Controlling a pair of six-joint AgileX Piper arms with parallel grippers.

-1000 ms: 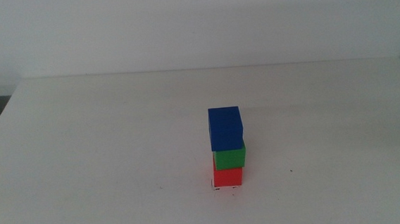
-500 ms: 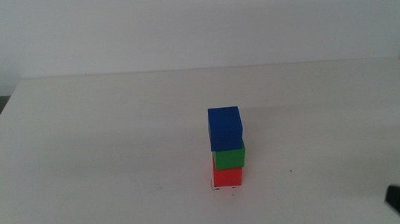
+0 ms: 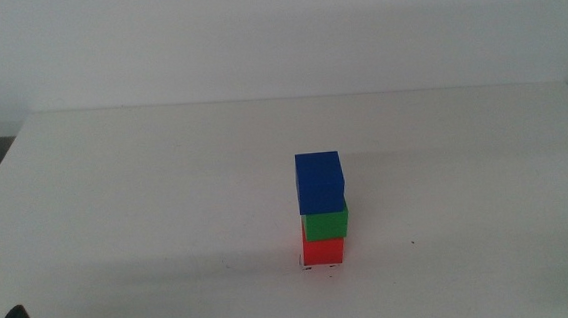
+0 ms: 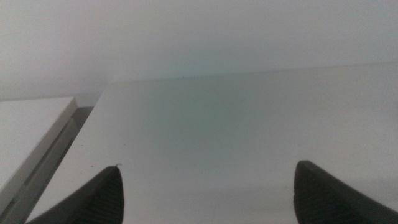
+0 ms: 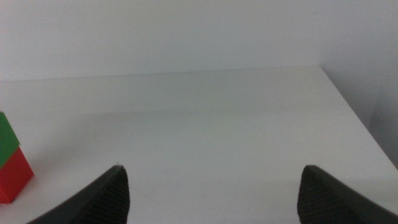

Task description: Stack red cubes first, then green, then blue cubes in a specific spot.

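Blue cube (image 3: 321,181) atop green cube (image 3: 327,222), atop red cube (image 3: 323,249).

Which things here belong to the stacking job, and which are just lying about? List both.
Job:
- small matte red cube, bottom
- small matte green cube, middle
- small matte blue cube, top
- thin black pen marks under the stack

Lying about:
- white table
- lone tiny black dot

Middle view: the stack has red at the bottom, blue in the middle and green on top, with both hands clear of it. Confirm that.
Not quite: the order of the upper two is swapped. The middle view shows the red cube at the bottom, the green cube in the middle and the blue cube on top. Both hands are clear of it: the left hand and right hand stand open and empty.
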